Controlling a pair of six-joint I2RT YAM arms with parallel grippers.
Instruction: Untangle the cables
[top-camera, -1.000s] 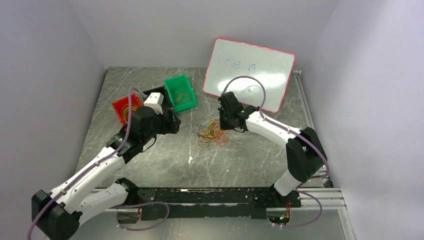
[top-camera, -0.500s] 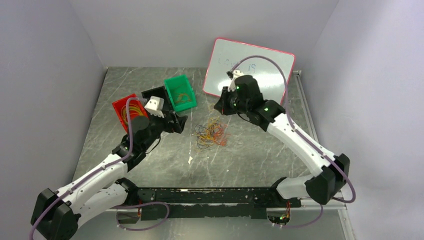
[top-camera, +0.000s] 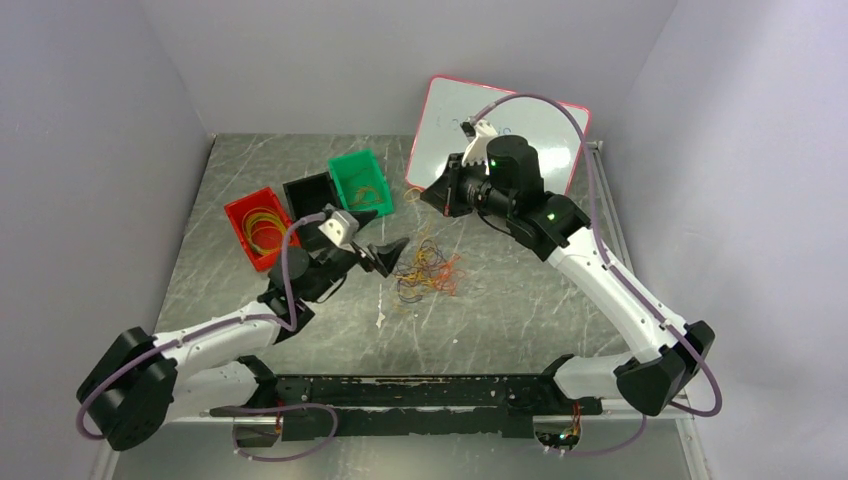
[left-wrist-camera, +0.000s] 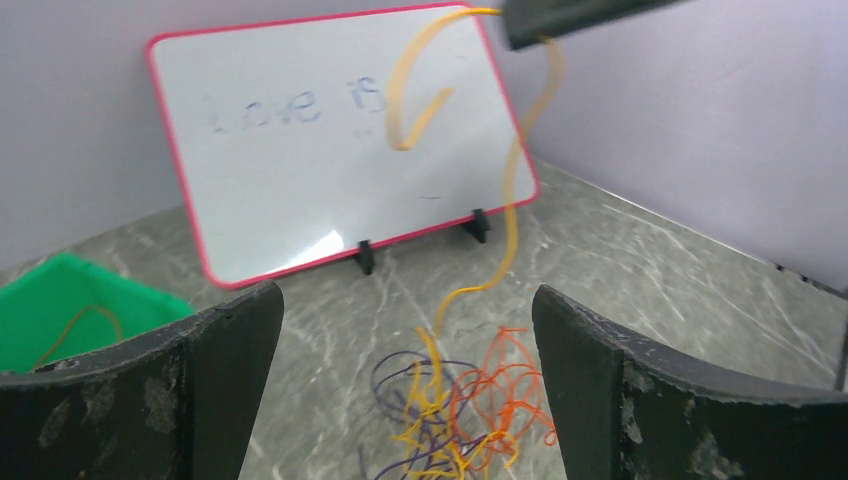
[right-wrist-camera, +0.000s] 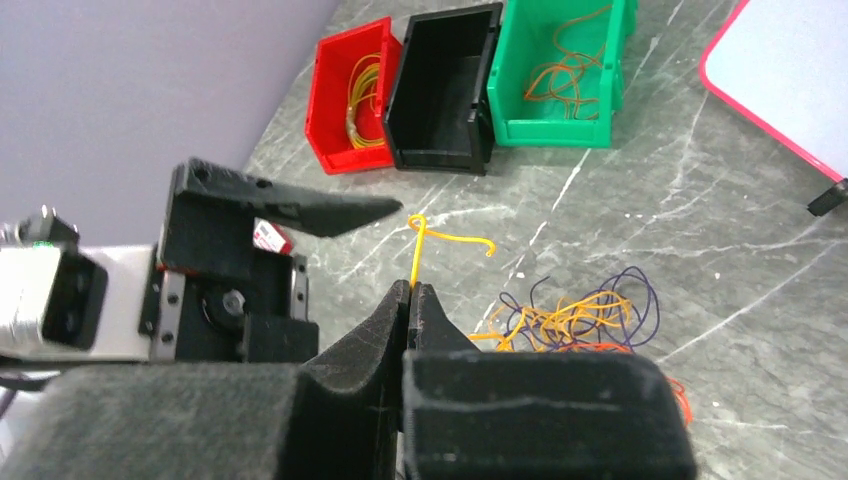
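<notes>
The left gripper (top-camera: 382, 238) sits well above the table (top-camera: 500, 300), jaws spread wide and empty, aimed at the cables (top-camera: 425, 270). These are orange, yellow and dark strands, knotted together on the table between the two arms. Above and beyond them the right gripper (right-wrist-camera: 412, 295) is held high, clenched on one yellow cable (right-wrist-camera: 414, 262). In the left wrist view it hangs in a long curve down into the others, its lower end caught among them. The step in hand looks like drawing this one strand out. The next move, I judge, calls for the left gripper to pin or grasp the other cables while the right pulls up and away. Farther back stand the red bin (top-camera: 240, 215) holding yellow loops, the black bin (top-camera: 300, 187) and the green bin (top-camera: 345, 165) holding orange ones. The red bin seems the likely destination. A whiteboard (top-camera: 440, 110) stands behind.
</notes>
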